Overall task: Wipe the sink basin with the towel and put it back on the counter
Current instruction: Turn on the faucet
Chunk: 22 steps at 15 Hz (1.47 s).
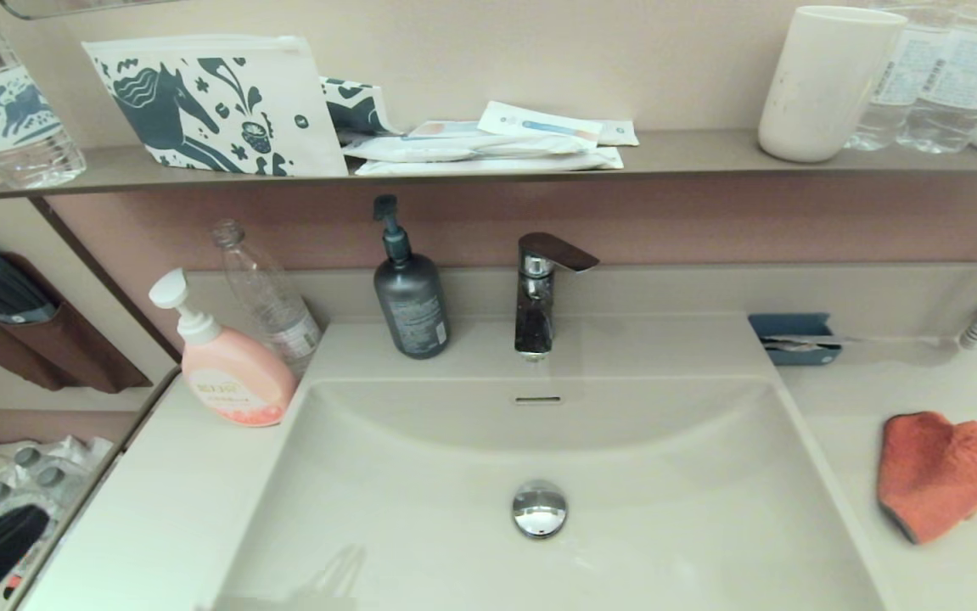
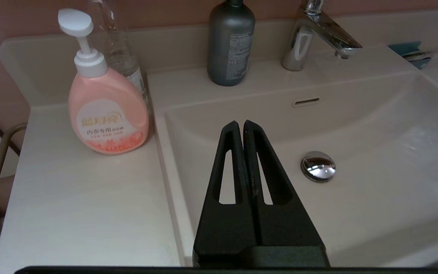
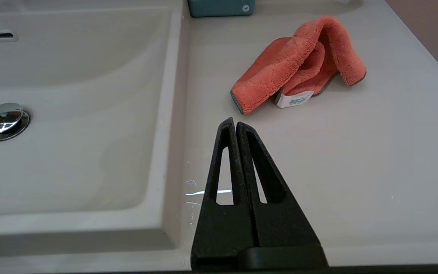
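On my far left the pink pump soap bottle stands on the smooth off-white glossy counter, a clear plastic bottle just behind it. My left gripper hangs to the left of the large rectangular off-white sink basin, fingers pressed together and holding nothing. Further along, the dark grey pump bottle and the chrome tap stand behind the basin, with the round chrome drain plug below them. My right gripper sits above the counter just right of the basin rim, fingers closed and empty. Near it, apart, the small orange-red fluffy towel lies crumpled on the counter
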### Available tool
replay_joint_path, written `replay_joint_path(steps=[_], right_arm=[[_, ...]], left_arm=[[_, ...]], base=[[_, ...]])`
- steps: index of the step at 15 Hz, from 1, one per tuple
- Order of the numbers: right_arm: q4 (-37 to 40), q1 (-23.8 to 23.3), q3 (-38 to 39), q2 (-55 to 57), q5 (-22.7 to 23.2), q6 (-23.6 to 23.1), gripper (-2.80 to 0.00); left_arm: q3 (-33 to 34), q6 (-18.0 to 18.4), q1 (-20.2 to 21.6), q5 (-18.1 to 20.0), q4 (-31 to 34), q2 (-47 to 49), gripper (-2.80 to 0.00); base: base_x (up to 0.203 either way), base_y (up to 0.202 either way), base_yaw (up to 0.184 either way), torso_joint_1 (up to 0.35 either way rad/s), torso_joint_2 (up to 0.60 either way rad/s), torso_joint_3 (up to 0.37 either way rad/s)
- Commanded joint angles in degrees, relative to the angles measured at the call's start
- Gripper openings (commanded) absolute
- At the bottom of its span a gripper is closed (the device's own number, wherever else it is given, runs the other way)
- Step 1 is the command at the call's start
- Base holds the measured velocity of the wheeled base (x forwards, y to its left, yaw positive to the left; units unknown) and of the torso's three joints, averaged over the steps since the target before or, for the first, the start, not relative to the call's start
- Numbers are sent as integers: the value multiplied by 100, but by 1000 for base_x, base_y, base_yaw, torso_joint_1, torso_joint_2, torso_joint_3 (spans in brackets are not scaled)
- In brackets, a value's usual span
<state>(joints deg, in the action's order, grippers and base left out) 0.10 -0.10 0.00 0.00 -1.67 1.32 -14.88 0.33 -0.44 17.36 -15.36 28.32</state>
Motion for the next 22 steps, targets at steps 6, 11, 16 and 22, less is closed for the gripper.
replay_joint_path(steps=[6,11,16,22], right_arm=[[-1,1,0,9,0,0,-280],[-1,1,0,9,0,0,-280],[-1,1,0,8,0,0,-280],[-1,1,0,9,0,0,-280]], left_arm=[[-265,154,-950,-577,-2252,3007,-280],[-614,-125,-2639,-1921,-3685,4608,-280],[-1314,-209,-3573,-2439,-4276,5579,-280],[-1939,-296,-4301,-2933,-4944,6708,-280]], base=[[0,0,0,0,0,0],[0,0,0,0,0,0],[0,0,0,0,0,0],[0,0,0,0,0,0]])
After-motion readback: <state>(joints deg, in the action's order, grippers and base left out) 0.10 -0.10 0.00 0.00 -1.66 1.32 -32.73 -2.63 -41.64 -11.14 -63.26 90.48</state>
